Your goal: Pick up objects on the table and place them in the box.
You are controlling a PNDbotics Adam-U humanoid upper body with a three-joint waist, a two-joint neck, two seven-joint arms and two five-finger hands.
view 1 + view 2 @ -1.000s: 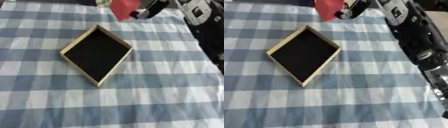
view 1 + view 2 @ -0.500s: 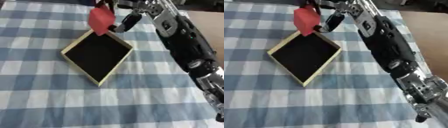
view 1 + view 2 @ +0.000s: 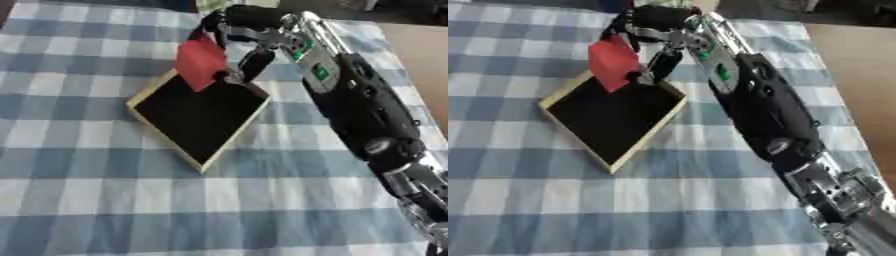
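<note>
Checked cloth (image 3: 79, 200) underlies the box (image 3: 199, 117); right hand (image 3: 234, 30) pinches a red object (image 3: 200, 62) above its far corner; released early, it could land outside.

No legible txt, labels, nos. or signs anywhere; small green mark on black robot arm (image 3: 319, 71) can't be read.

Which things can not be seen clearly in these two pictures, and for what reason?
- Red object: blurred in both views; but its faces still show it is a block.
- Right hand: its fingers partly hide the object's top edge, so the contact is unclear.
- Box: its far corner is hidden behind the red object and hand; the inside shows only black.
- Left hand: in neither view.
- Right arm: cut off at the lower right edge.
</note>
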